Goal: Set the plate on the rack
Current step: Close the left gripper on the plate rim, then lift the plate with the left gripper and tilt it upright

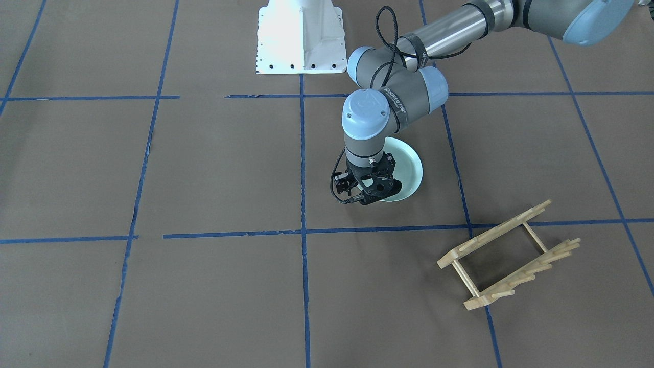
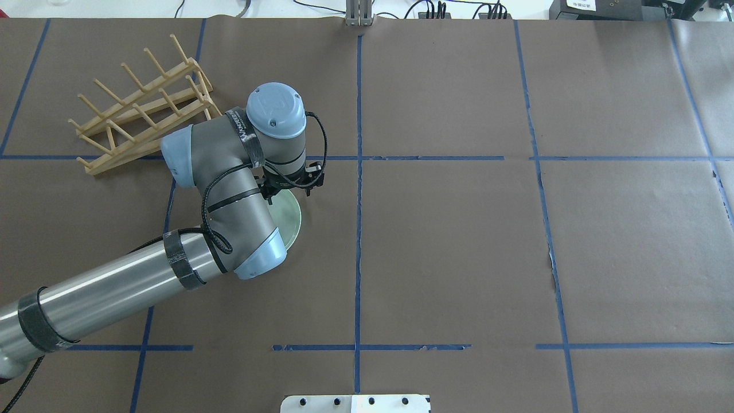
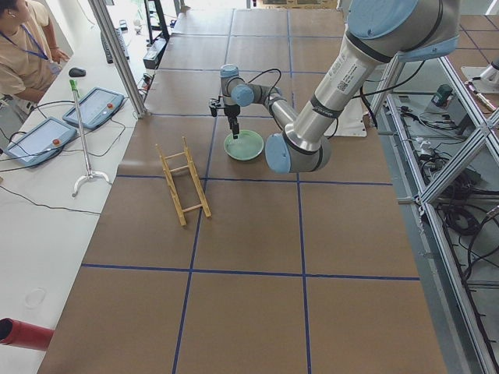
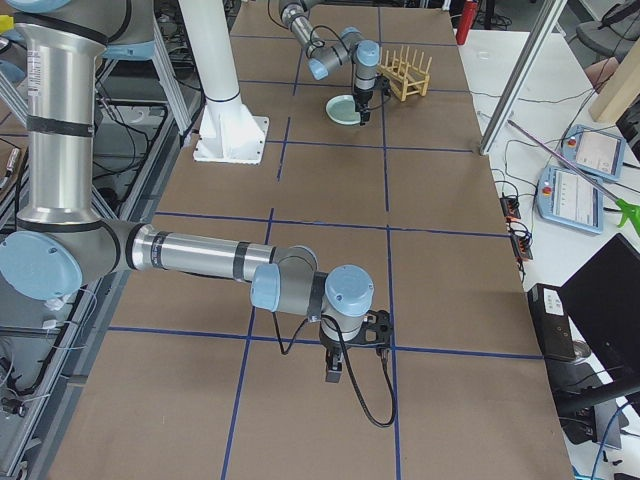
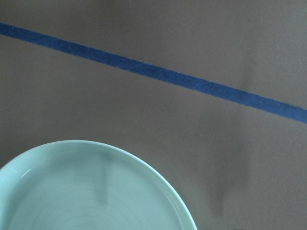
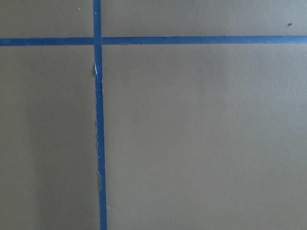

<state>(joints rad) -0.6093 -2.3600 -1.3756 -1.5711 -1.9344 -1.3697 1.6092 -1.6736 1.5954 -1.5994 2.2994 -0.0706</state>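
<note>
The pale mint-green plate (image 1: 409, 168) lies flat on the brown table; it also shows in the overhead view (image 2: 291, 221) and fills the bottom left of the left wrist view (image 5: 91, 191). My left gripper (image 1: 372, 197) points down over the plate's rim on the side away from the robot, just above it. Two separate finger shadows in the left wrist view suggest it is open and empty. The light-wood rack (image 1: 506, 255) stands apart from the plate, at the far left in the overhead view (image 2: 143, 109). My right gripper (image 4: 335, 372) hangs over bare table far from both; it is empty, but I cannot tell whether it is open or closed.
The white robot base (image 1: 300, 38) stands at the table's robot side. Blue tape lines (image 6: 98, 120) grid the brown table cover. An operator (image 3: 23, 47) and control tablets (image 3: 35, 140) are beside the table's far edge.
</note>
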